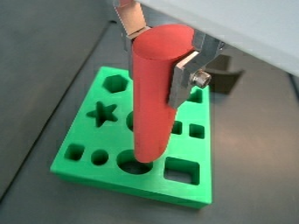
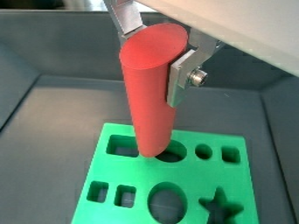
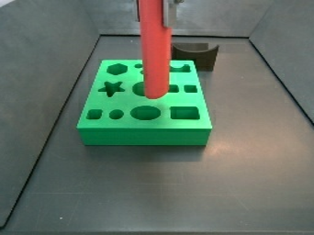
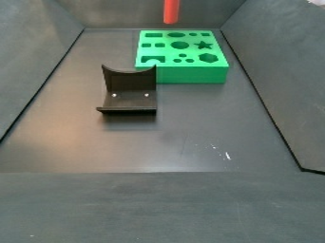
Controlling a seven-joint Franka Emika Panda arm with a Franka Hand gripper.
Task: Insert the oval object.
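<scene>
One peg | pincer pinching oval object near its top | long axis upright, hanging below pincer | tip in the air above green block

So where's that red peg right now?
The red peg is upright between the gripper's fingers, its lower end in the air above the green block; in a side view it stands over the block's middle.

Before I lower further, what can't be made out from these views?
- Red peg tip: its own body hides the hole under it in both wrist views.
- Gripper: cut off by the top edge in a side view.
- Green block: small and far, peg mostly cropped.
- Fixture: partly behind the block.
</scene>
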